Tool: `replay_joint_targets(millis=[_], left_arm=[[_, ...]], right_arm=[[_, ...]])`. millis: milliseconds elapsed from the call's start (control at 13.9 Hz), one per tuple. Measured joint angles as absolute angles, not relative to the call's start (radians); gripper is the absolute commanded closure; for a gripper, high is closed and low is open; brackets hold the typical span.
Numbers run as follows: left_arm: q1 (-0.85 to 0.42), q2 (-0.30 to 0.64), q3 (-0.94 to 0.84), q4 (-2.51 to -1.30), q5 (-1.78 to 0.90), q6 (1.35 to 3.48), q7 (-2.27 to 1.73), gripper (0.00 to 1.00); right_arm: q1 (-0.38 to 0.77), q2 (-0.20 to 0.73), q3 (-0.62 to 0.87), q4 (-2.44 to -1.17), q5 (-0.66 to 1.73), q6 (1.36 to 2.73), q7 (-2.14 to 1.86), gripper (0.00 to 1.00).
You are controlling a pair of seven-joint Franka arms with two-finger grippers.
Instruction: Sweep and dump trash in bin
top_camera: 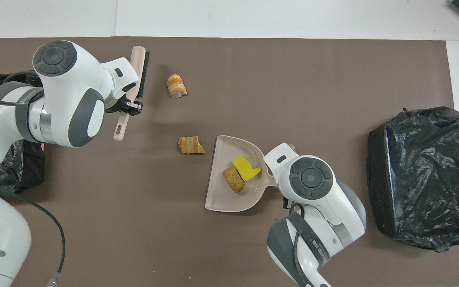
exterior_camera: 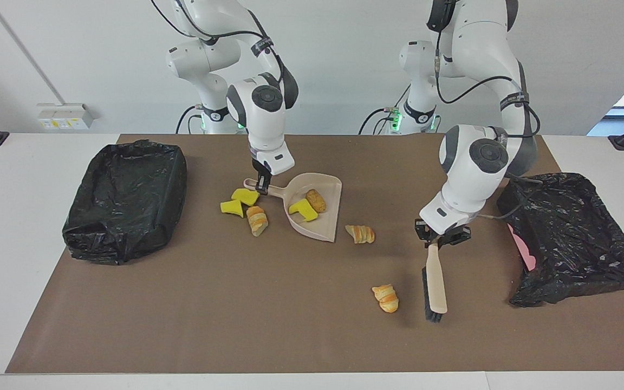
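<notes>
Left pincer (exterior_camera: 441,238) grips brush (exterior_camera: 435,284) (beside a roll (exterior_camera: 385,298)).

Lighting bright and even, diffuse from above. Shadows soft and short under the arms and beside the dustpan (exterior_camera: 317,208). Daylight enters at a window edge in the facing view. Faint sheen on the black bin bags (exterior_camera: 128,197). Focus sharp throughout; no motion blur or visible edge distortion.

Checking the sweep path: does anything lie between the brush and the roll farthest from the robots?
Nothing visible. The left gripper holds the brush beside that roll, with only bare mat between them.
</notes>
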State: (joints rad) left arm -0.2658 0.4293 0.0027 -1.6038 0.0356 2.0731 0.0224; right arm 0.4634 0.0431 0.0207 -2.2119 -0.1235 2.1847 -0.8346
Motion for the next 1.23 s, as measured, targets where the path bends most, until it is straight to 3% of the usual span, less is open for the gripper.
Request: replay_joint_targets(millis=[289,1227], left_arm=[[-0.261,0.513,0.001,-1.526,0.105,2.148,0.097,1.00],[-0.281,0.565,-0.024,-1.504,0.272,2.131,0.610,1.00]], right_arm=[[0.463,0.043,0.021,-2.212,-0.123,2.185,-0.834,1.00],[0.463,0.043,0.021,-2.212,-0.123,2.185,-0.834,1.00]])
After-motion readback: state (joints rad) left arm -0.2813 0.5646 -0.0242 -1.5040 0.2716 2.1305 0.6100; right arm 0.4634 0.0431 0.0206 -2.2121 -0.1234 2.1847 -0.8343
